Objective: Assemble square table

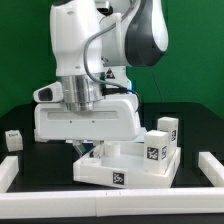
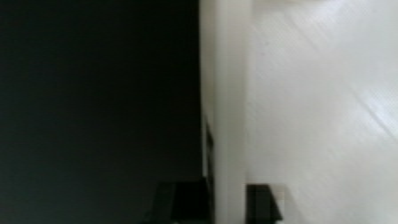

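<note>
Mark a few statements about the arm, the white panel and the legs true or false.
1. The large flat white plastic square panel lies on a black table. True.
2. The two-finger gripper hangs wide open high above the panel. False: it is down at the panel, shut on its edge.
3. A short white tagged leg stands alone at the exterior view's left. True.
4. The backdrop is red. False: it is green.
</note>
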Motion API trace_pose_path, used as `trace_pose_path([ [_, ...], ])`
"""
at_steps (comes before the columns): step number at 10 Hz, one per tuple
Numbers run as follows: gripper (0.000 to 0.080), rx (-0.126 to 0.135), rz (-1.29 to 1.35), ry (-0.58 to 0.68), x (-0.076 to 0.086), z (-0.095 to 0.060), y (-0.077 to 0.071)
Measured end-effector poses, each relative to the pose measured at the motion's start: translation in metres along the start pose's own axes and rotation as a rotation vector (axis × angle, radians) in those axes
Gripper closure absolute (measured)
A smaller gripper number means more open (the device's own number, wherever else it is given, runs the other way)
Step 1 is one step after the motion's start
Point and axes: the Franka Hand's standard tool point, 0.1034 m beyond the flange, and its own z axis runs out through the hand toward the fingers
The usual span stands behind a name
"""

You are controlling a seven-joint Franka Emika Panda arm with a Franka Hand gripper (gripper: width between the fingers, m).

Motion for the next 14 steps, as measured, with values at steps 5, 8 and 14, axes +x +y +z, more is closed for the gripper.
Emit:
trace_pose_path([
  [5,0.0736,-0.048,-0.632,-0.005,0.017,0.000,-0.002],
  [8,0.0736,-0.062,-0.794,-0.019,0.016,0.001,0.000],
  [14,0.0735,-0.102,-1.356,0.004,0.046,0.000,-0.075],
])
